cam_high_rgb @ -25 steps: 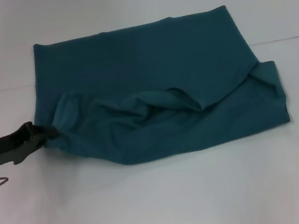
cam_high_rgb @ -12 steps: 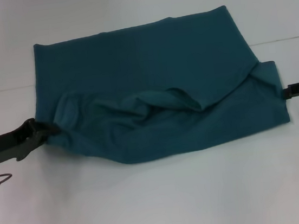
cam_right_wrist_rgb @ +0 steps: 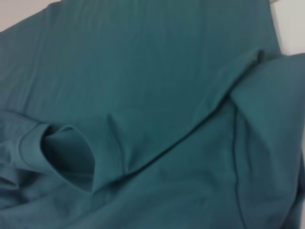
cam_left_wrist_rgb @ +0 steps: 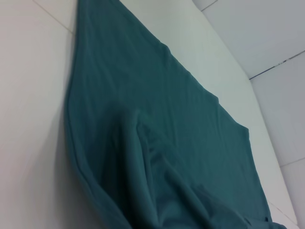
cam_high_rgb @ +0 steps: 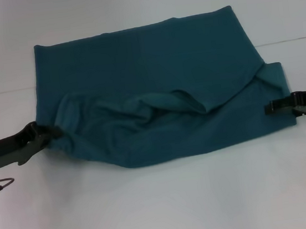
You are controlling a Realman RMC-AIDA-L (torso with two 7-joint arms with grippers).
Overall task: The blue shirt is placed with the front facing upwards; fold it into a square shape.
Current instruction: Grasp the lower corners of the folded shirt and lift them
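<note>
Teal cloth: the shirt lies partly folded mid-desk in the head view. The left end effector is clenched on its left edge; the right end effector reaches over its right edge, grip impossible to tell. The left wrist view shows the shirt rumpled near the camera. The right wrist view shows a sleeve opening.

Soft, even, faintly shadowed light; slightly hazy focus.
</note>
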